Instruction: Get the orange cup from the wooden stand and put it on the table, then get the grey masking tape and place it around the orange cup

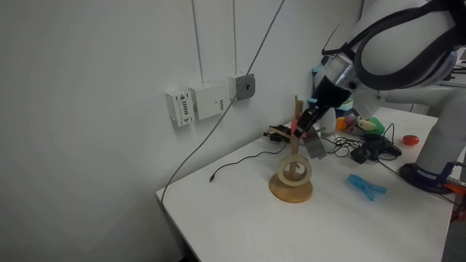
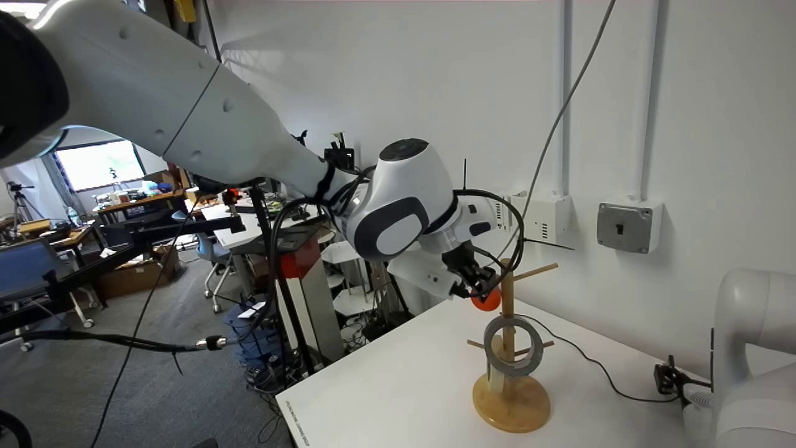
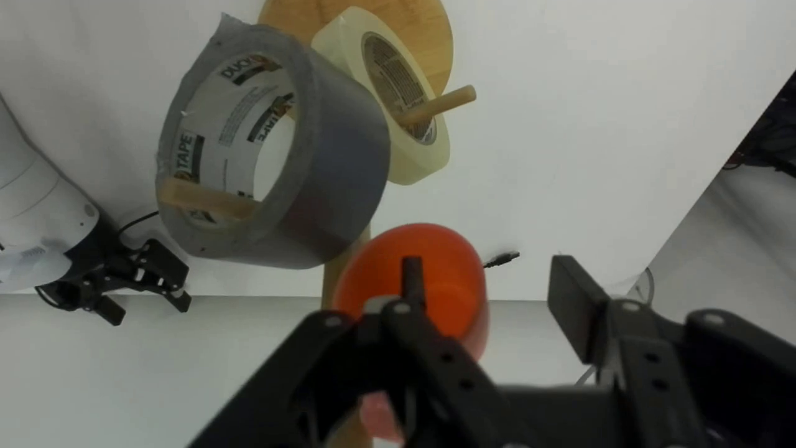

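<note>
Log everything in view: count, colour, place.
Table: one, white, against wall
Stand: one, tan, on table
Cup: one, orange, by stand's post
Wide tape: one, grey, on peg
Narrow tape: one, cream, on another peg
Clip: one, blue, on table
Cables: several, black, on table
Clutter: several, mixed, on table
Wall boxes: three, white and grey, on wall
Furniture: several, mixed, background
Second arm: one, white, on table
Arm: one, white, above table
Gripper: one, black, at cup
</note>
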Robot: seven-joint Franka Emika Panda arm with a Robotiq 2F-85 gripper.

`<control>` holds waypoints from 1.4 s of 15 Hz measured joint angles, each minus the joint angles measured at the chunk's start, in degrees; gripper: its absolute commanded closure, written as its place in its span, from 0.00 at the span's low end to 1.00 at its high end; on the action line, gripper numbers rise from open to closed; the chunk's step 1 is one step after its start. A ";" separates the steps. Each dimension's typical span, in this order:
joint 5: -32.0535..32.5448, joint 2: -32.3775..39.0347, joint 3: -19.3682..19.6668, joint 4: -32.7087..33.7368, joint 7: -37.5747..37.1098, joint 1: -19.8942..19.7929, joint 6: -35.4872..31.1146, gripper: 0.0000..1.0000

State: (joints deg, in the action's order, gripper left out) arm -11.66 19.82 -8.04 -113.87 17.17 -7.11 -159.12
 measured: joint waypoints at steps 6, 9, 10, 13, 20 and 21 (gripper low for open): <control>-0.08 0.69 -0.33 0.47 0.00 -0.22 0.00 1.00; -0.08 0.62 -0.37 0.47 0.00 -0.24 0.00 0.99; -0.08 0.59 -0.40 0.47 0.00 -0.24 0.00 0.99; -0.08 0.34 -0.82 0.37 0.00 -0.25 0.00 0.99; -0.08 -1.75 -3.16 -1.59 0.00 0.28 0.00 0.99; -0.08 -2.27 -3.28 -2.06 0.00 0.44 0.00 0.99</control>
State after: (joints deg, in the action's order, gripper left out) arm -11.74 17.55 -11.32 -115.93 17.16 -6.68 -159.13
